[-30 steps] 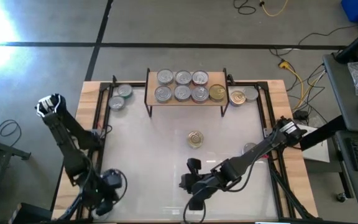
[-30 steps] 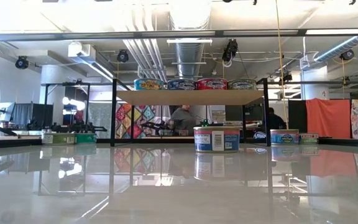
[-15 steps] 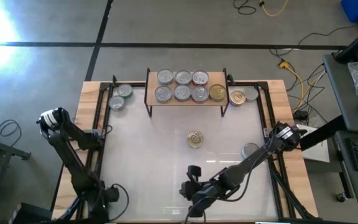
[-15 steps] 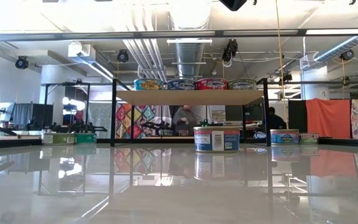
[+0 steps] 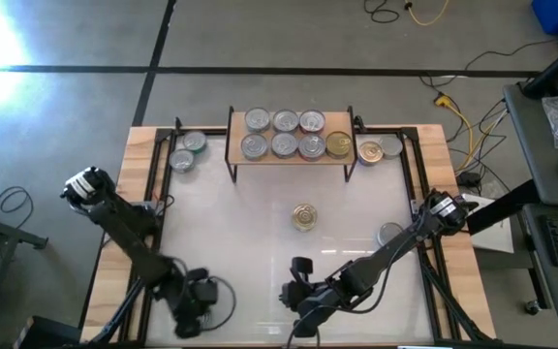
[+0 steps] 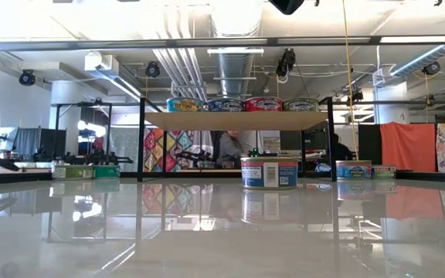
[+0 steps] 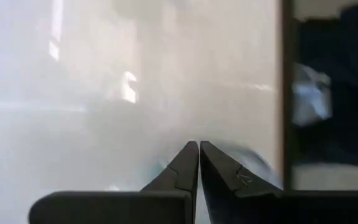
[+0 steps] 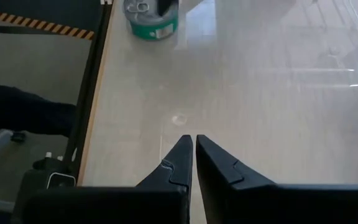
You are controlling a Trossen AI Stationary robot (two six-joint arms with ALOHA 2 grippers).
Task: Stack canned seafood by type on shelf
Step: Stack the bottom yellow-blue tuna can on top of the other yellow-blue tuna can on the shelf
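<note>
since the lone gold-topped round tin (image 5: pixel 304 216) stands mid-worktop, just short of the light-wood shelf (image 5: pixel 289 153) at the far edge, right gripper (image 5: pixel 299 310), fingers pressed together and empty, lies nearer; left gripper (image 5: pixel 194 312) likewise, near-edge left.

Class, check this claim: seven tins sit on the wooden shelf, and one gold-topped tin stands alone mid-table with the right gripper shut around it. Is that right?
Not quite. The right gripper is shut but empty, near the table's front edge, well apart from the gold-topped tin, as the high view shows. Seven tins do sit on the shelf.
</note>
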